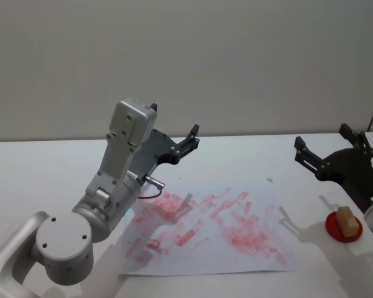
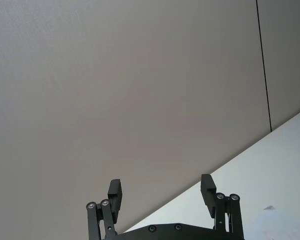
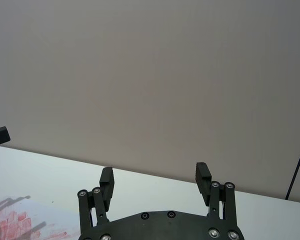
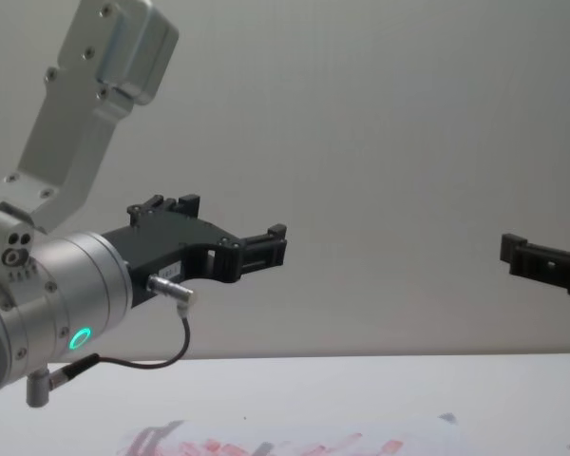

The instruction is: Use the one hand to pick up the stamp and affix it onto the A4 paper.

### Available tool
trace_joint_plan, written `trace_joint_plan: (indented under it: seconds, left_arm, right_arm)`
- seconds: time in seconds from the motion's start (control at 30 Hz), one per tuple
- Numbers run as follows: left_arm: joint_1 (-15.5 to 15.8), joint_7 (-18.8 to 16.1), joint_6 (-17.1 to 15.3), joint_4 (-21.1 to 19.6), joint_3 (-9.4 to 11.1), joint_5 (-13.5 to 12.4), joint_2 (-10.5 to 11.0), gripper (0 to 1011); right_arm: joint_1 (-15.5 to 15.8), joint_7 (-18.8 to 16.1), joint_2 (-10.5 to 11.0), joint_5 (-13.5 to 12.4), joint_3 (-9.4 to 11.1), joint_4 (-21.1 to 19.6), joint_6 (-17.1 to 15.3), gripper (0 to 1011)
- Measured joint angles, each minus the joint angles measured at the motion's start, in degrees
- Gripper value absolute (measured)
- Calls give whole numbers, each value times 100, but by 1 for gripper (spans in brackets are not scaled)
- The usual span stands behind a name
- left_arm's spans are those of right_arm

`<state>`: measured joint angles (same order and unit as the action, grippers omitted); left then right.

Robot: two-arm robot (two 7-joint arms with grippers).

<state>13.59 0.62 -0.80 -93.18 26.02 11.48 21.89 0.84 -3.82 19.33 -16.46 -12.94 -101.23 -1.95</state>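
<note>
Currently, the left hand [image 1: 188, 144] is hovering above the far edge of the A4 paper [image 1: 248, 261], raised off the bench [image 1: 50, 167] and pointing away from the robot toward the wall. Its fingers are standing spread wide apart, as the left wrist view confirms [image 2: 160, 187]. In the chest view, this hand [image 4: 266, 249] is projecting level from a silver wrist that is showing a green ring light. The right hand [image 1: 321, 138] is hanging over the right side of the bench, beyond the paper's right edge, also raised and facing the wall. Its fingers are likewise standing open [image 3: 154, 172], and its tips are entering the chest view from the right edge [image 4: 518, 252]. The stamp [image 1: 345, 221] is sitting upright on a round red ink pad [image 1: 334, 231] on the bench, just beside the right arm and to the right of the paper, apart from both hands. The paper is lying flat in front of the robot, and red ink marks are covering much of its surface.
</note>
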Motion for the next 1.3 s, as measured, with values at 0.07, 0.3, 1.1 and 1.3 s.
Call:
trace_joint_plan:
  seconds: [0.07,0.3,1.1,1.3]
  left_arm:
    - [0,0,0,0,0,0,0,1001]
    - [0,0,0,0,0,0,0,1001]
    - [0,0,0,0,0,0,0,1001]
    - [0,0,0,0,0,0,0,1001]
  right_arm:
    - [0,0,0,0,0,0,0,1001]
    - [0,0,0,0,0,0,0,1001]
    - [0,0,0,0,0,0,0,1001]
    - [0,0,0,0,0,0,0,1001]
